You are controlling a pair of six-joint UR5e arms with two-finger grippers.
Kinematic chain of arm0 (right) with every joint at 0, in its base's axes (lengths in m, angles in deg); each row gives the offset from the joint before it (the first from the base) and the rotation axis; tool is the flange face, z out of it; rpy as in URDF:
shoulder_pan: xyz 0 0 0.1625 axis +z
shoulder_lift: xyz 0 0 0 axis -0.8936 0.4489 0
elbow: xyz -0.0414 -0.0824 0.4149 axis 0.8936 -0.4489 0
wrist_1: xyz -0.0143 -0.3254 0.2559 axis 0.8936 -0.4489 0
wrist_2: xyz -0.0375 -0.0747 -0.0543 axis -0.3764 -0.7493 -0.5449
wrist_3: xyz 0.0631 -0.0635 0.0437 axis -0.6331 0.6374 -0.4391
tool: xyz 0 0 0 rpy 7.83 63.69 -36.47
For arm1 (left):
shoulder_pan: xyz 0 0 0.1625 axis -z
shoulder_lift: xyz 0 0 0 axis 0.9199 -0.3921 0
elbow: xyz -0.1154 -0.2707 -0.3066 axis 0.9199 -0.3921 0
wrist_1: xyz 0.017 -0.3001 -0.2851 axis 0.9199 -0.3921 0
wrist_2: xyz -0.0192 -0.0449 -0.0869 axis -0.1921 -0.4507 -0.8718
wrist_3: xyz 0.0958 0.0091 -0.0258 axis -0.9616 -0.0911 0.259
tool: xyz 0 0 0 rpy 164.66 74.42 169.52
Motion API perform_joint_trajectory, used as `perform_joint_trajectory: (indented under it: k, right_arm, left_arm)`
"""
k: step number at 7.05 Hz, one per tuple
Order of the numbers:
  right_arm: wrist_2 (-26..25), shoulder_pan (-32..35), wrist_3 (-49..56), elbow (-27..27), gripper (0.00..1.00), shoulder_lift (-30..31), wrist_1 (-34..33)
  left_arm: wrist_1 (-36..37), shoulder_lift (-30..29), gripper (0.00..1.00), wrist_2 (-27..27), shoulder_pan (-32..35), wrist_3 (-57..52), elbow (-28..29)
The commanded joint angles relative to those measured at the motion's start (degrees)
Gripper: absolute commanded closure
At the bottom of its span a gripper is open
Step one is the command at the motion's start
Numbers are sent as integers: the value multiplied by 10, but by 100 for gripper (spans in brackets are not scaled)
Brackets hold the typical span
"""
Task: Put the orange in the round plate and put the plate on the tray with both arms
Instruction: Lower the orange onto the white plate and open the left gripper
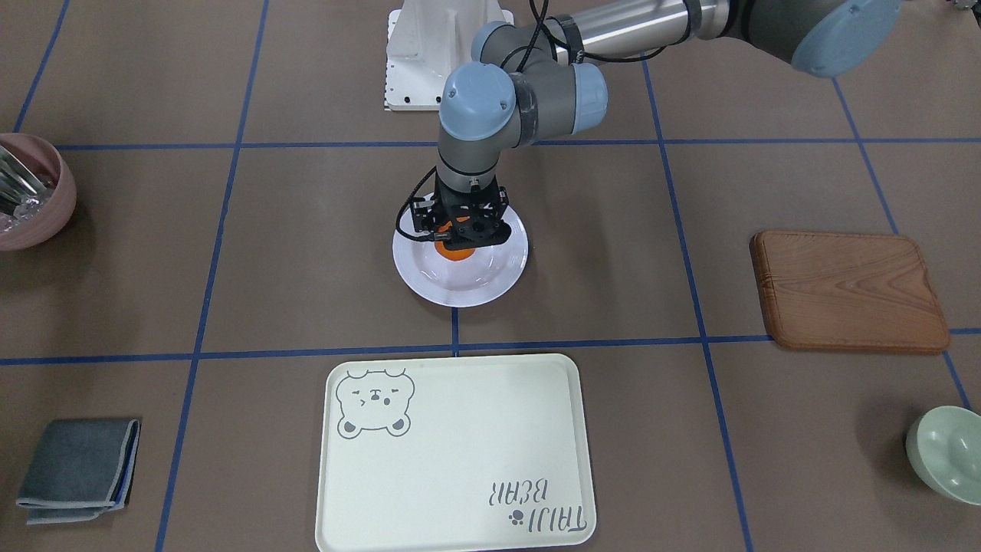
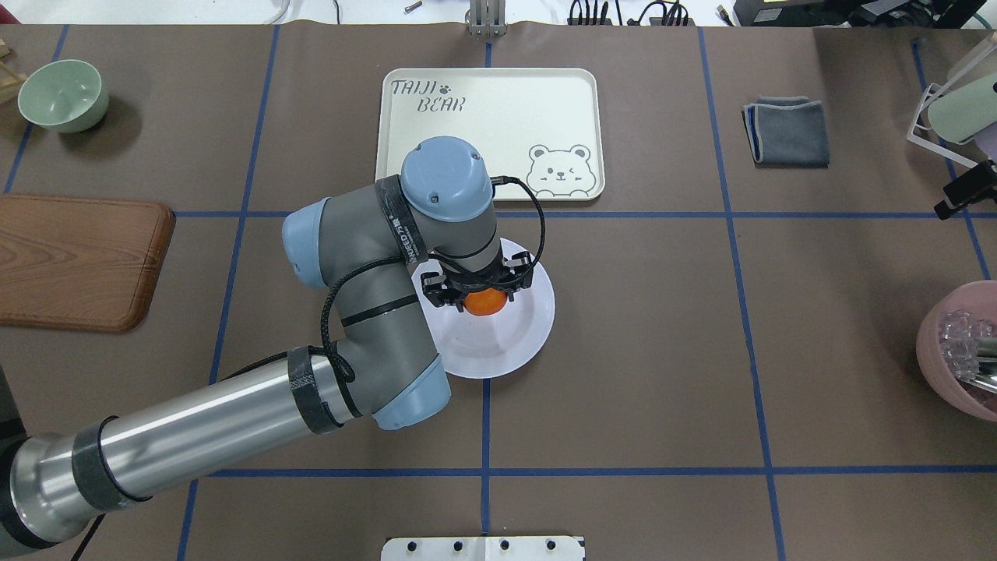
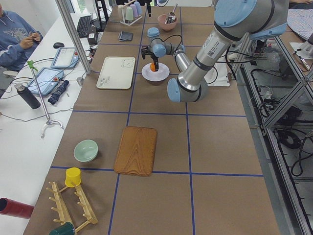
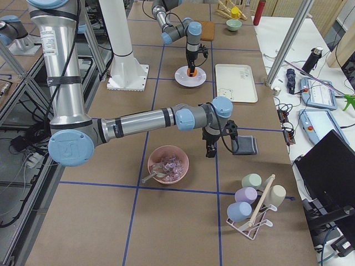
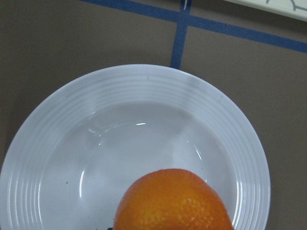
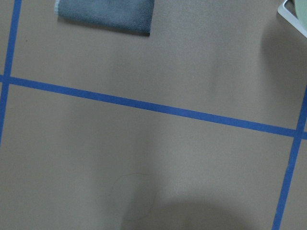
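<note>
The white round plate (image 1: 460, 295) (image 2: 498, 354) lies mid-table, one grid square nearer the robot than the cream tray (image 1: 460, 445) (image 2: 498, 117) with its bear drawing. My left gripper (image 1: 460, 234) (image 2: 479, 294) points straight down over the plate, shut on the orange (image 1: 454, 253) (image 2: 484, 302). In the left wrist view the orange (image 5: 172, 201) fills the lower middle, above the plate's (image 5: 144, 81) bowl. My right gripper (image 4: 209, 151) hovers over bare table between the pink bowl and the grey cloth; it is open.
A brown wooden board (image 2: 78, 261) and a pale green bowl (image 2: 62, 95) sit on my left side. On my right are a folded grey cloth (image 2: 787, 132), a pink bowl (image 2: 958, 351) holding clear items and a cup rack (image 4: 255, 205).
</note>
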Motion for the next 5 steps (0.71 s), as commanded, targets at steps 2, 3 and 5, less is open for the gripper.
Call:
perform_joint_trajectory:
  k: [2,3,5]
  right_arm:
    - [0,-2,0,-1,0,0,0]
    - [-1,-2,0,-1,0,0,0]
    - [1,-2,0,-1,0,-1,-1]
  left_arm:
    - [-13,2,100,2,-9,1,8]
    - [-28,2,86,2,-9,0,20]
    - [-32,2,25,3,-9,-1,22]
